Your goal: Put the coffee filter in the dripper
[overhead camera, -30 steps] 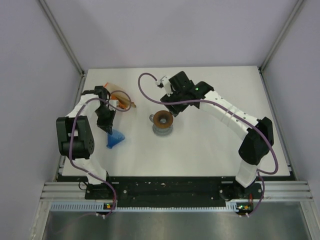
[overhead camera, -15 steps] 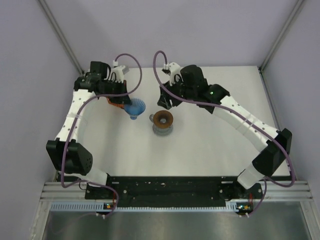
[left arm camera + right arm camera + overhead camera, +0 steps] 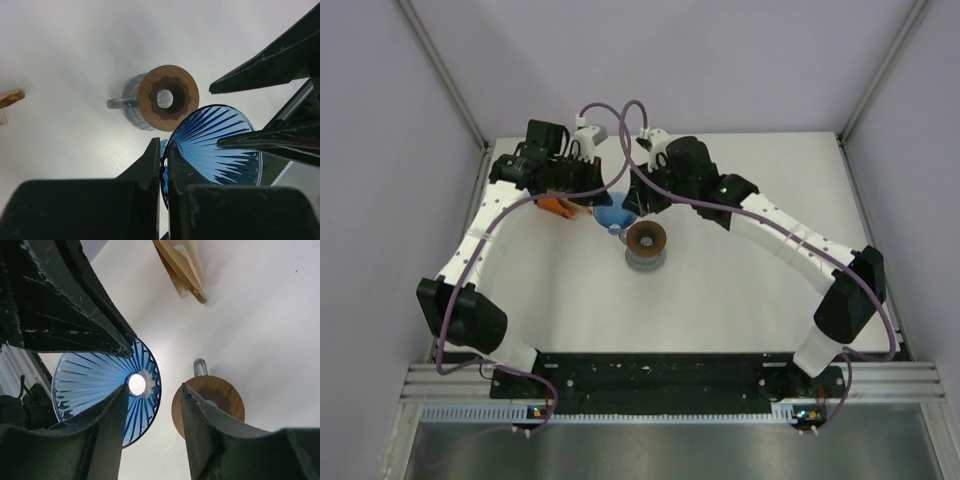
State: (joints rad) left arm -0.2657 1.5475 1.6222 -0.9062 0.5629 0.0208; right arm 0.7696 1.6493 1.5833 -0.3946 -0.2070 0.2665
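Note:
My left gripper (image 3: 603, 205) is shut on the rim of the blue ribbed dripper (image 3: 613, 216) and holds it in the air just up-left of the grey mug (image 3: 646, 257). In the left wrist view its jaws (image 3: 164, 156) pinch the dripper's edge (image 3: 220, 145). My right gripper (image 3: 632, 202) is open right beside the dripper. In the right wrist view (image 3: 154, 396) one finger (image 3: 107, 420) crosses the dripper's mouth (image 3: 95, 382). I see no loose coffee filter, only tan papers in the orange packet (image 3: 182, 267).
A brown ring (image 3: 646, 238) lies on top of the mug, seen also in the left wrist view (image 3: 167, 96) and the right wrist view (image 3: 222, 397). The orange packet (image 3: 554, 206) lies at the back left, under my left arm. Grey walls stand around the table.
My left gripper lifted the dripper from the table's left side and carried it right, up to the mug. My right gripper moved left and closer to it.

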